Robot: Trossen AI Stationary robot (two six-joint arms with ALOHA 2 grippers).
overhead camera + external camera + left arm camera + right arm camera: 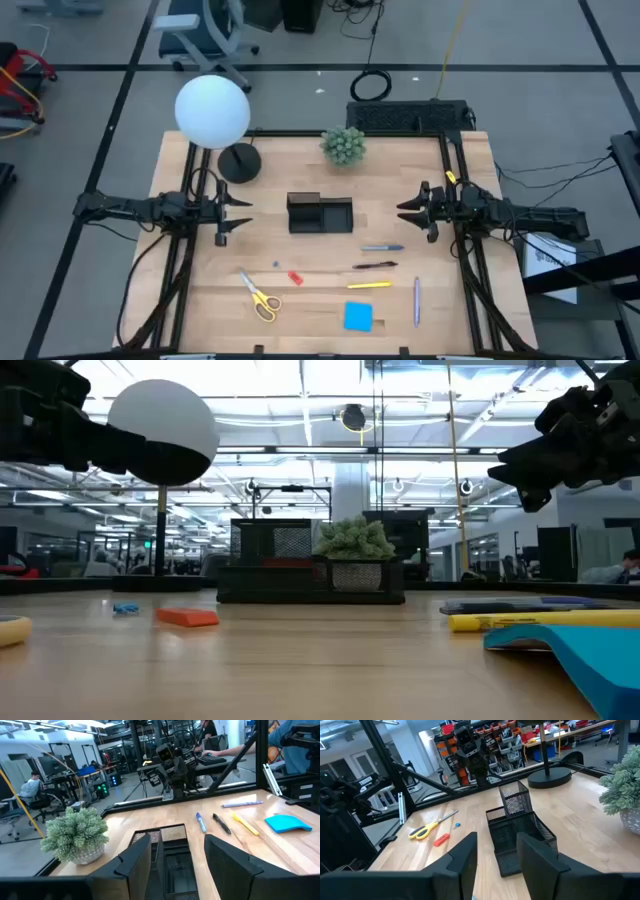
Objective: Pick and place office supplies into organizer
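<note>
The black mesh organizer (320, 213) stands at the table's middle, also in the wrist views (167, 852) (517, 832). Near the front edge lie yellow-handled scissors (260, 297), a small red piece (295, 277), a tiny blue piece (276, 265), a blue-grey pen (382, 247), a black pen (375, 266), a yellow marker (369, 285), a purple pen (417, 300) and a blue note pad (358, 316). My left gripper (240, 213) hovers open left of the organizer. My right gripper (408, 210) hovers open on the organizer's right. Both are raised above the table and hold nothing.
A lamp with a white globe (212, 110) and a round black base (239, 162) stands at the far left. A green spiky plant ball (344, 145) sits behind the organizer. Black frame rails run along the table's left and right sides.
</note>
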